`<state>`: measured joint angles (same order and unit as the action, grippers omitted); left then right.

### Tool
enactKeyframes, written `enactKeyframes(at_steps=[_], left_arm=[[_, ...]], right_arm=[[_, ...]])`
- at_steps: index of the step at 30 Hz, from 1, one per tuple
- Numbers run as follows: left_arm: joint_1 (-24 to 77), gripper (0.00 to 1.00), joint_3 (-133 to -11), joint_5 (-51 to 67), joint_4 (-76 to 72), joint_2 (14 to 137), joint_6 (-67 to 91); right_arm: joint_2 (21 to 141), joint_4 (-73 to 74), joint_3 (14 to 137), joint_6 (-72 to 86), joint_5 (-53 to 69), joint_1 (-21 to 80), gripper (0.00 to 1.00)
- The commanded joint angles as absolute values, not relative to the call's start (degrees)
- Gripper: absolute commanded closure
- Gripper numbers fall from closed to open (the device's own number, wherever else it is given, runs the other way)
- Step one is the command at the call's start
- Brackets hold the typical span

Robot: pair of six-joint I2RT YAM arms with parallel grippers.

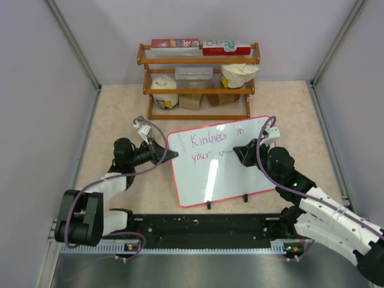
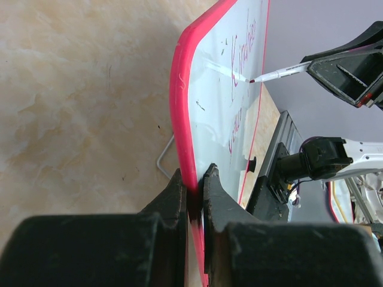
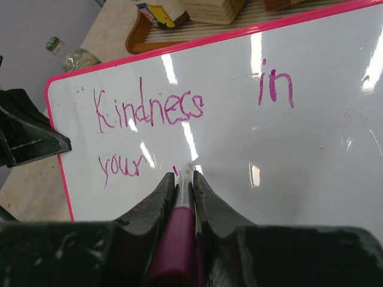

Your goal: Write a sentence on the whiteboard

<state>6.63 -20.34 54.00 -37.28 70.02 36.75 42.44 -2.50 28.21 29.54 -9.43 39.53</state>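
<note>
The right gripper is closed tight on a pink marker, the barrel running straight out between the two fingers; its tip meets the whiteboard just right of "your", where a small first stroke of the next word shows. The sentence so far reads "Kindness in" on the top line and "your" below, so it looks unfinished; the bare white for the rest lies to the right of the tip along that lower line, and I judge the coming strokes must travel that way, along the board's long axis. The left gripper is pinched shut on the board's red frame at its left edge, apparently steadying it; the right arm is clearly the nearer one to the writing spot. The board lies in the middle of the table, leaning back on two black feet at its near edge, in front of a wooden shelf. The right wrist view makes the letters most readable and shows the tip's place among them; the left wrist view shows the board edge-on, the clamp on the frame, and the marker tip reaching the surface from the side; the top view gives both arms' positions at once, but the writing there is small.
</note>
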Motion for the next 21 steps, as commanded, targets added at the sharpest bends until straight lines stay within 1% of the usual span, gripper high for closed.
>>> enactKeyframes(at_steps=[1,21], left_arm=[[7.12,1.0,-19.34,46.14,-36.12,71.19,25.22],[7.12,1.0,-19.25,46.14,-36.3,71.19,25.22]], right_arm=[[41.92,-0.88,28.92,27.95,-11.52,39.11,1.0],[38.59,2.81,24.7,29.53,-11.07,39.11,1.0]])
